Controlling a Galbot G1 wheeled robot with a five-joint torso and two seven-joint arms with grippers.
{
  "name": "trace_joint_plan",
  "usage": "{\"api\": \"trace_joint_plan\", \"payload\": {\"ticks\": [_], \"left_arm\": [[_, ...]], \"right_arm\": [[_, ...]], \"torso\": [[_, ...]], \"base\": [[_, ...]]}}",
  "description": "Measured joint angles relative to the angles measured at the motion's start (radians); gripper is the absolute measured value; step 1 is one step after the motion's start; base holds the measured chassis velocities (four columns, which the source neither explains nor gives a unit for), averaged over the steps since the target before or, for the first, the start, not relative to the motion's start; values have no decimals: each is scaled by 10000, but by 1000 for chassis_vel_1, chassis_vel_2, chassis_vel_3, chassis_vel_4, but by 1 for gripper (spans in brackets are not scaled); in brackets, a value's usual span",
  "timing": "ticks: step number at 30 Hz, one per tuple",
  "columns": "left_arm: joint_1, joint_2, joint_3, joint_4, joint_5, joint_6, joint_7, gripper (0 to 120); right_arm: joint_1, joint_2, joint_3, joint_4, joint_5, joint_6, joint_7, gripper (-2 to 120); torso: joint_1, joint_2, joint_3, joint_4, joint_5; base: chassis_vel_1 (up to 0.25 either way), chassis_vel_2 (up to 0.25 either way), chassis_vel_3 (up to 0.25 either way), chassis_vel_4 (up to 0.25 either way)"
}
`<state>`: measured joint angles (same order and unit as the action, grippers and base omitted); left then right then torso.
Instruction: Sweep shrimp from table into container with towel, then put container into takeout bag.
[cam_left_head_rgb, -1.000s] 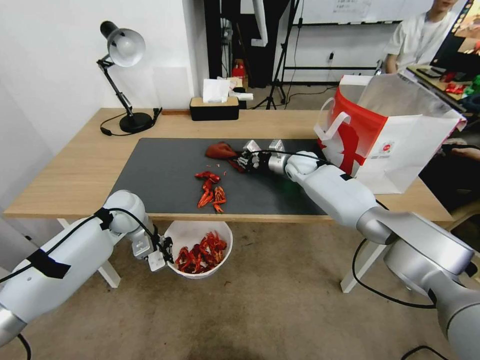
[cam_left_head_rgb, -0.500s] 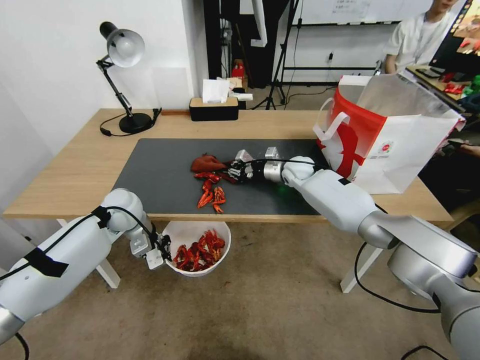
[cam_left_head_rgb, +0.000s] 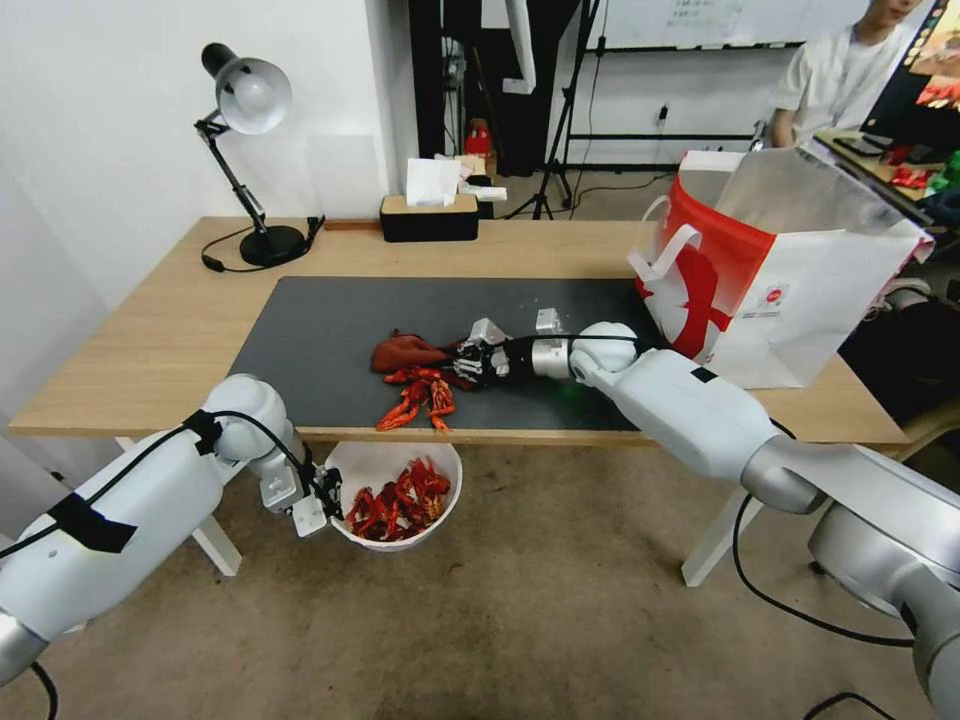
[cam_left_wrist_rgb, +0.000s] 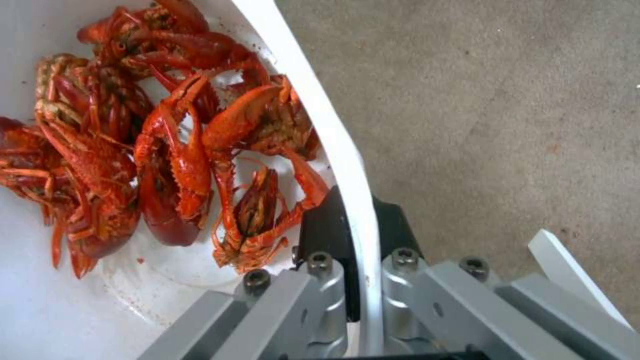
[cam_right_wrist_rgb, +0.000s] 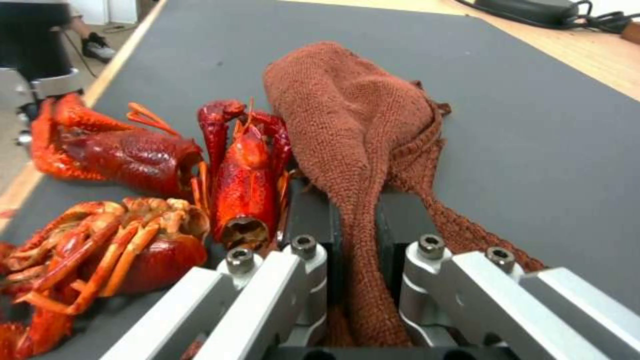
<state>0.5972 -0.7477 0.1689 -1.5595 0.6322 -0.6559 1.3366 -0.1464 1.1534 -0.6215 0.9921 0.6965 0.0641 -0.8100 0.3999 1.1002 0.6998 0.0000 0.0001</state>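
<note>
The right gripper (cam_left_head_rgb: 462, 362) was low over the dark grey mat (cam_left_head_rgb: 320, 330) on the table (cam_left_head_rgb: 150, 340), its jaws clamped on a bunched brown-red towel (cam_left_head_rgb: 400, 352). In the right wrist view the towel (cam_right_wrist_rgb: 353, 125) ran as a narrow neck between the two fingers (cam_right_wrist_rgb: 313, 220) and widened into a rounded lump beyond them, so its long axis continued the line of the gripper (cam_right_wrist_rgb: 353, 235), pointing toward the robot's left along the mat.

A small group of shrimp (cam_left_head_rgb: 415, 393) lay on the mat just in front of the towel, touching its near side and close to the table's front edge. Two of their bodies were roughly parallel, long axes running from the towel toward that edge, and the third lay along the towel. In the wrist view three shrimp (cam_right_wrist_rgb: 243, 170) lay beside the gripper, one directly against a finger, with its claws pointing away from the gripper.

The left gripper (cam_left_head_rgb: 318, 500) was below the table edge, closed on the rim of the container (cam_left_head_rgb: 440, 520), one finger (cam_left_wrist_rgb: 327, 235) inside the wall and one outside. The container (cam_left_wrist_rgb: 333, 135) was held upright under the front edge, directly beneath the shrimp on the mat, and held a heap of shrimp (cam_left_wrist_rgb: 153, 145) lying in mixed directions.

The takeout bag (cam_left_head_rgb: 790, 270) stood open on the table's right end, mouth upward, well apart from the towel.
</note>
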Motion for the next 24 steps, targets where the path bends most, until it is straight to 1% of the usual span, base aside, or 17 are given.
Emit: {"api": "trace_joint_plan", "payload": {"ticks": [8,16,24], "left_arm": [[-44,0,91,-140,-18,17,5,0],[-19,102,171,-616,-78,49,17,0],[-42,194,172,-647,-152,58,30,0]], "right_arm": [[-161,-164,-2,442,-1,0,2,7],[-121,-246,-131,757,8,-3,52,7],[-221,-348,-144,1062,113,-20,109,7]], "torso": [[0,-1,2,-3,-3],[2,-4,5,1,-3],[3,-4,5,3,-1]], "base": [[0,0,0,0],[0,0,0,0],[0,0,0,0]]}}
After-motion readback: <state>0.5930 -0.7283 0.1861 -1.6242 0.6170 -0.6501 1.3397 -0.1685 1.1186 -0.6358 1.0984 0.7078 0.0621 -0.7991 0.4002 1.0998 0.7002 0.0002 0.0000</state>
